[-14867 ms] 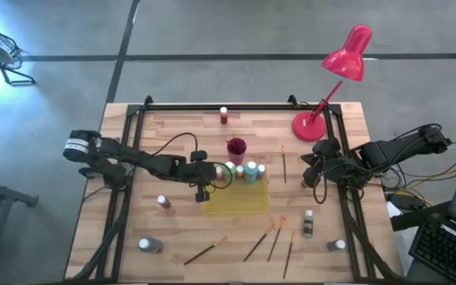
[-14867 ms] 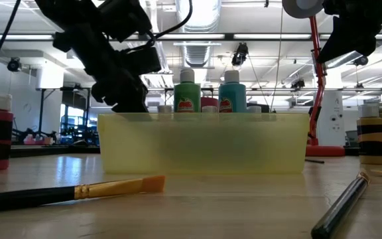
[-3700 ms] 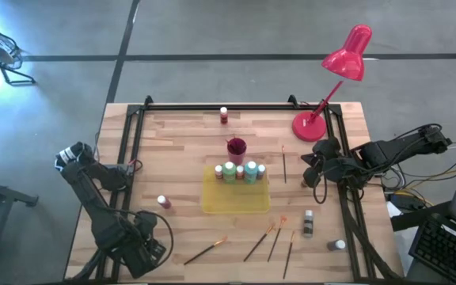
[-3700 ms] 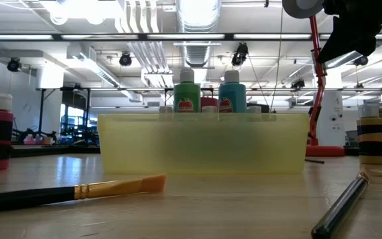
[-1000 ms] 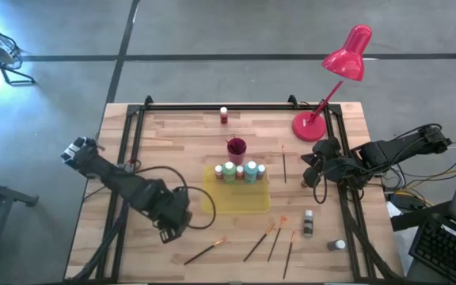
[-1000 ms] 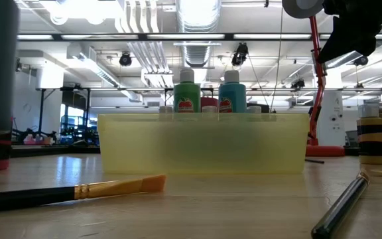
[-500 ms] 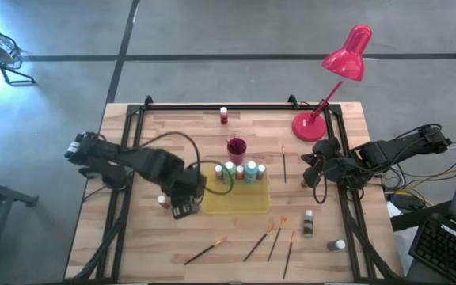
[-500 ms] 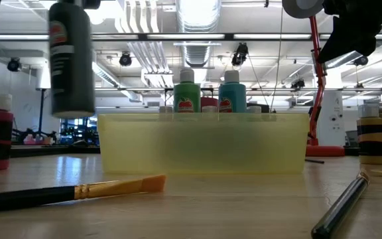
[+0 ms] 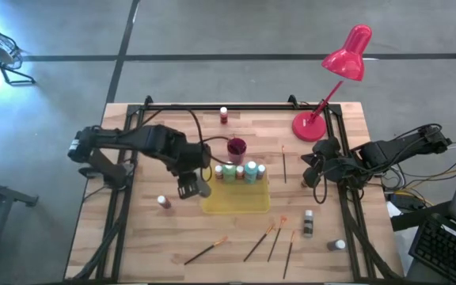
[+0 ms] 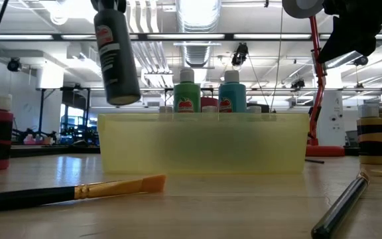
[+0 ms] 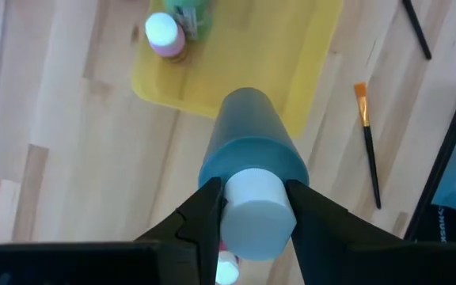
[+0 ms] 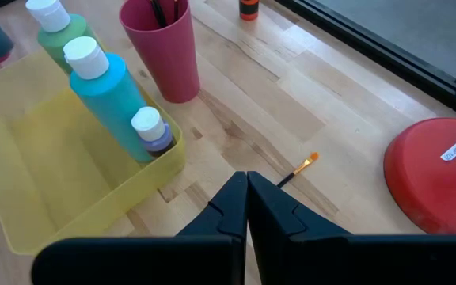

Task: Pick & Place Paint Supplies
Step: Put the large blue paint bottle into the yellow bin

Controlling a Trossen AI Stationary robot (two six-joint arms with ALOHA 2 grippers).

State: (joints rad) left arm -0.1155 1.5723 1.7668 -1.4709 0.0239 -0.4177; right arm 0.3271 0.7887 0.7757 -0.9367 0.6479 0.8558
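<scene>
Dark teal plastic filled the space between the fingers of the left gripper (image 11: 248, 210): a paint bottle (image 11: 252, 162) was clamped just under its white cap, its body hanging away from the gripper toward the table. It was carried clear of the wood, presumably so that it could be lifted over the wall of the yellow tray (image 9: 236, 202) rather than pushed against it. The tray's near corner lay just beyond the bottle's base, and the bottle had not yet been brought over the tray's bare floor.

Farther out from the gripper, along the tray's far side, a green bottle (image 10: 187, 91) and a light blue bottle (image 10: 231, 91) had been stood in a row with smaller ones; this was judged to be why the free floor nearest the gripper was left open. A magenta cup (image 9: 236, 147) stood just behind that row. Well apart, brushes (image 9: 269, 237) lay loose on the wood, not yet gathered.

The right gripper (image 12: 246, 194) was kept pinched shut and empty, parked off to the tray's other side near the red lamp base (image 12: 438, 178).

The bottle's tilt and its height above the tray rim were shown only by the low view; the grip on its neck was shown only by the left wrist view. The whole layout was given only from above.
</scene>
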